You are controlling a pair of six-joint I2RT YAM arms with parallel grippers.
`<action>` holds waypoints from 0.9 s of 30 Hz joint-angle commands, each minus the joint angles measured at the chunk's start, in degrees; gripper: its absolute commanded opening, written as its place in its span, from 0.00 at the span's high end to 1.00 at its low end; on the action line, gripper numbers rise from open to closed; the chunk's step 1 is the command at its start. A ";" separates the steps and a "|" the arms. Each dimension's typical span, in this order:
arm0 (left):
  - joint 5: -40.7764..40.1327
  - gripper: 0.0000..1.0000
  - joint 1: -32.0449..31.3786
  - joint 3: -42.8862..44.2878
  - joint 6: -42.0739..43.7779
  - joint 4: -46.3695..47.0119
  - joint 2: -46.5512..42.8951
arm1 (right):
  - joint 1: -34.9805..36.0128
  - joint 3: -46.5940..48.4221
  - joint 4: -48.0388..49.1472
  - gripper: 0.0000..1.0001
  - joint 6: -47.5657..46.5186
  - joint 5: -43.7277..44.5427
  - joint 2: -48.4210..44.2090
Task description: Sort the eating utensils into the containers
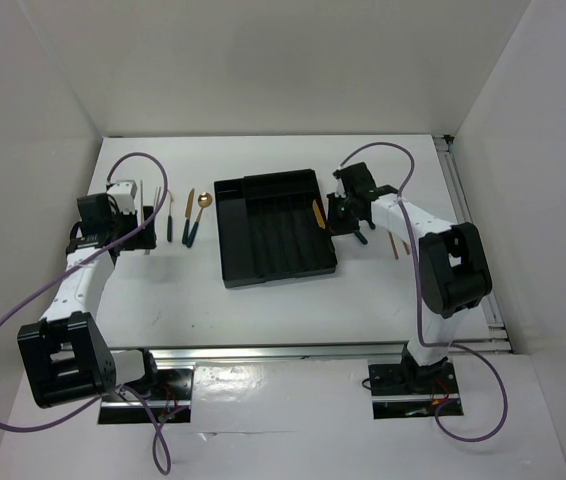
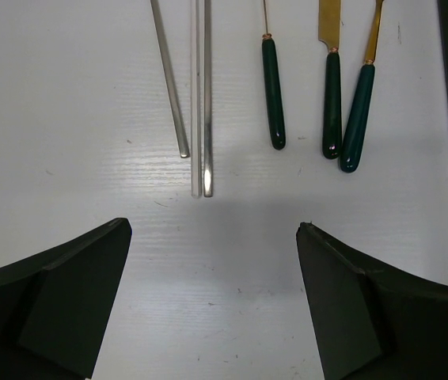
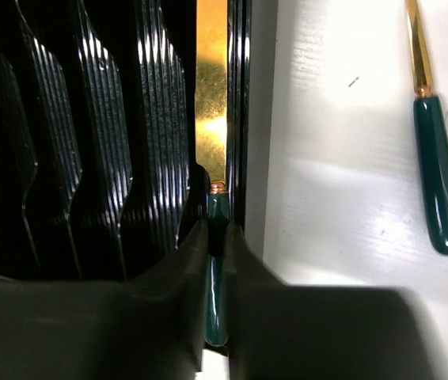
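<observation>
Knife point(image 3: 210, 119), gold blade and dark green handle, is clamped in my right end effector point(image 3: 218, 253), pinched on the handle just behind the collar. The blade points ahead into the rightmost slot of the black tray point(image 1: 233, 240), close along its right wall. I can't tell if the tip touches the slot floor. Judging it near release: line up with the slot, lower, let go.

Handling guess: light, stiff, won't bend. The glossy handle looks slick, so it could swivel in a narrow pinch. The handle is the thick part and the right place to hold, not the thin flat blade.

Left end effector point(image 2: 212, 229) has its fingers wide apart, holding nothing, above the tabletop point(image 1: 283, 320) left of the tray. Just ahead of it lie the silver chopsticks point(image 2: 206, 103), side by side, and to their right three green-handled pieces point(image 2: 332, 103), the rightmost close to the tray.

The chopsticks look hardest: thin, smooth, flat on the surface, likely to roll or slip. I'd take them across the middle, fingers straddling. The green ones I'd take by the handle.

Two more green-handled pieces lie on the tabletop right of the tray, with copper-brown chopsticks point(image 1: 395, 246) further right. Most sorting is not yet done.
</observation>
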 commanded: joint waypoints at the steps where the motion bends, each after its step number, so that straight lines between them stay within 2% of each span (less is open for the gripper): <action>1: -0.26 0.00 -0.11 -0.29 -0.19 1.65 -0.56 | 0.51 3.35 2.40 0.81 -0.65 -1.90 0.85; 4: -0.26 0.00 -0.11 -0.29 -0.19 1.65 -0.56 | 0.51 3.88 2.92 0.71 -0.65 -1.91 0.85; 11: 0.27 0.00 -0.11 0.24 -0.71 2.18 -0.03 | 0.51 2.56 4.07 0.66 -2.67 -0.42 -2.65; 16: 3.86 0.00 -0.11 1.99 0.16 1.65 1.20 | 0.51 0.54 6.08 0.65 -6.09 3.09 -6.26; 21: 8.09 0.00 -0.63 3.22 2.45 0.52 2.51 | 0.51 -2.36 9.07 0.46 -11.79 6.60 -10.65; 25: 8.71 0.00 -1.16 4.63 3.06 -0.54 5.41 | -1.41 -3.59 9.78 0.42 -13.13 7.75 -11.19; 27: 8.01 0.04 -3.09 6.03 3.94 -0.54 6.47 | -2.48 -3.59 10.31 0.41 -13.74 7.76 -11.72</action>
